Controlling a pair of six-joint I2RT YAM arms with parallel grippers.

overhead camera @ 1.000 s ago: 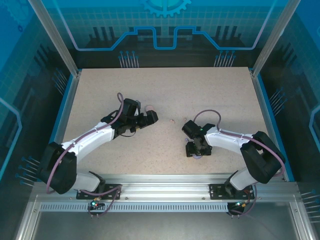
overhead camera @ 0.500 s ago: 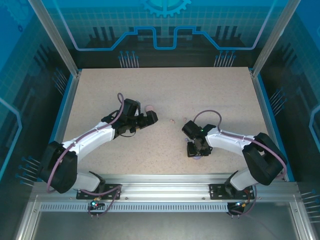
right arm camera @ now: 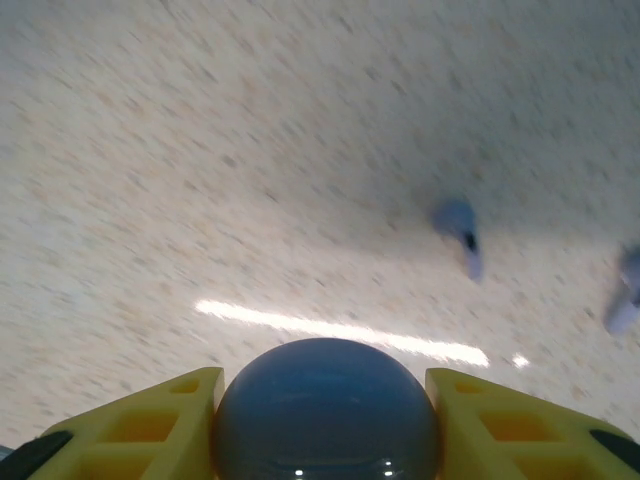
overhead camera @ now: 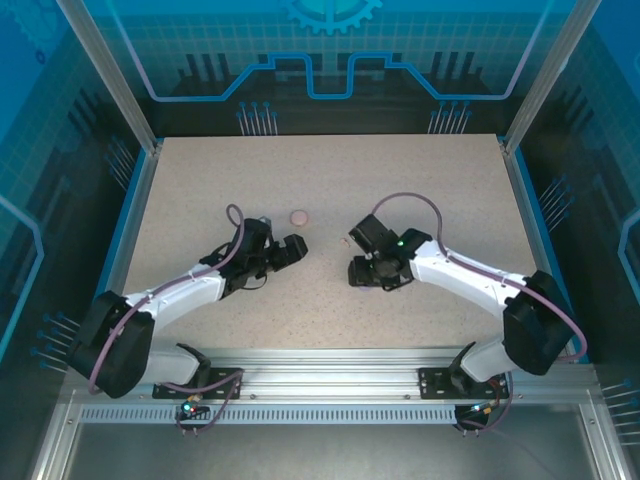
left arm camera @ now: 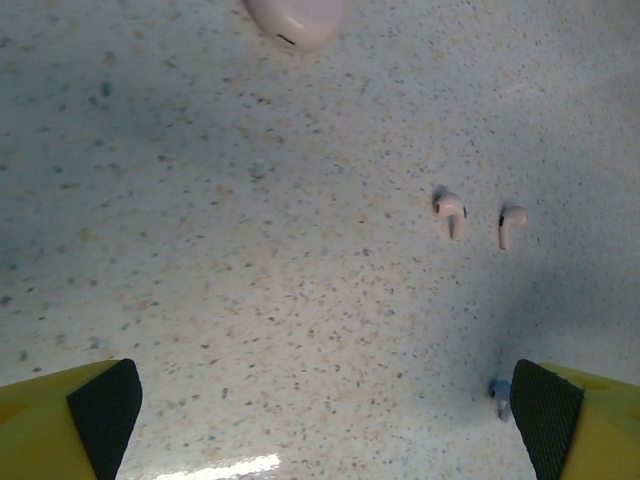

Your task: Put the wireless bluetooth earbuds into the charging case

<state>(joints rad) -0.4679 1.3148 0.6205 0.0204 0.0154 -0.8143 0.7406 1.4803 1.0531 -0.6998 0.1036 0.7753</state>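
Earbuds lie loose on the table, none cased: pink pair at 1 o'clock from my released left end effector, purple buds at 2 o'clock past the case my right end effector grasps.

Bright even light, glare streak on table, purple earbuds motion-blurred in right wrist view, left wrist sharp
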